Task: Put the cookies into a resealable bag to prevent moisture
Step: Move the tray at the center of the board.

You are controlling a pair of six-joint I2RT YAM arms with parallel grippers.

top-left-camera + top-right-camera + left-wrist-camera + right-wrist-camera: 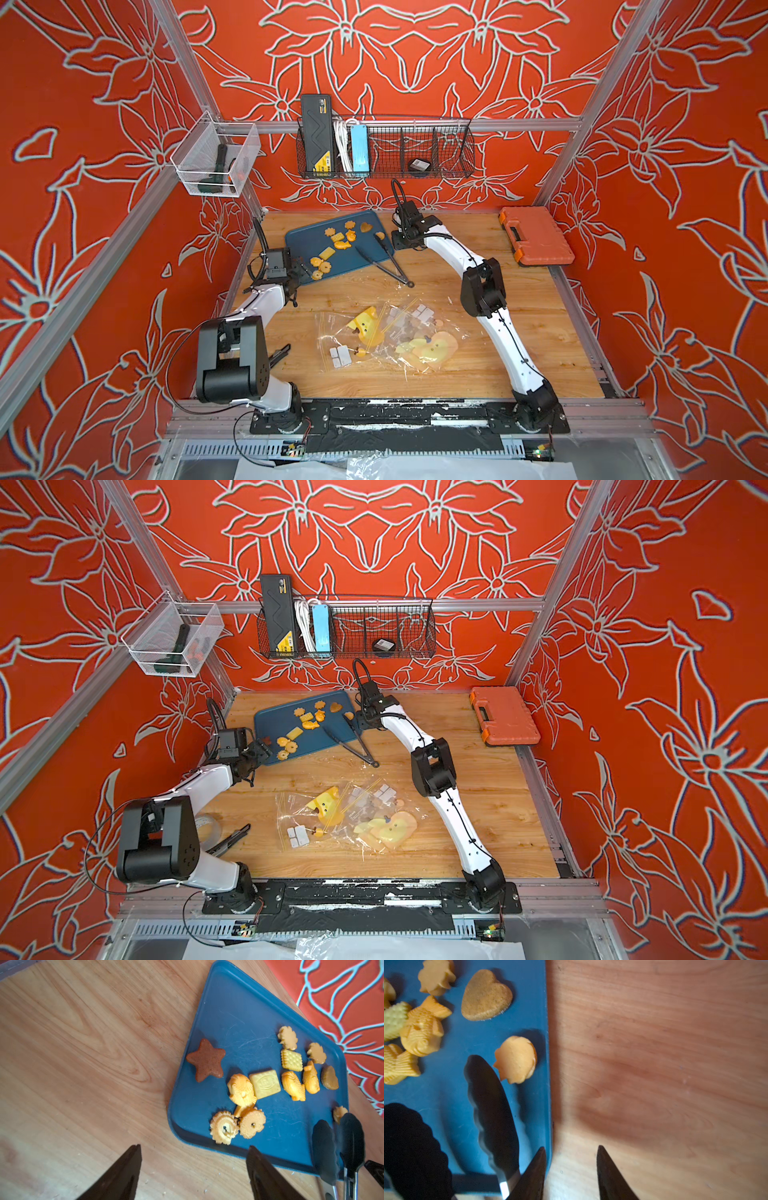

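left gripper (194, 1153) is spread wide with nothing between its tips, hanging over bare table (83, 1043) just off a corner of the tray (239, 1012). right gripper (571, 1151) is parted more narrowly and is also empty, one tip over the tray's rim beside the tongs (492, 1109) and the other over wood. the cookies (265, 1084) all lie on the tray, none bagged. the bag (365, 332) lies flat mid-table, well apart from the tray and overlapping similar ones, and i cannot tell whether its mouth is open. my worry on the right side is that closing here would catch the rim, or rim and tongs together, and drag the tray instead of lifting the tool. that jolt could send the flower (515, 1059) over the edge, since it sits just beside the tong tip and near the rim. on the left, the star (205, 1059) sits on the very rim, so a low sweep inward would likely knock it onto the table. the bags look crinkly and stacked, so i would expect a pinch there to take two layers or the wrong bag.
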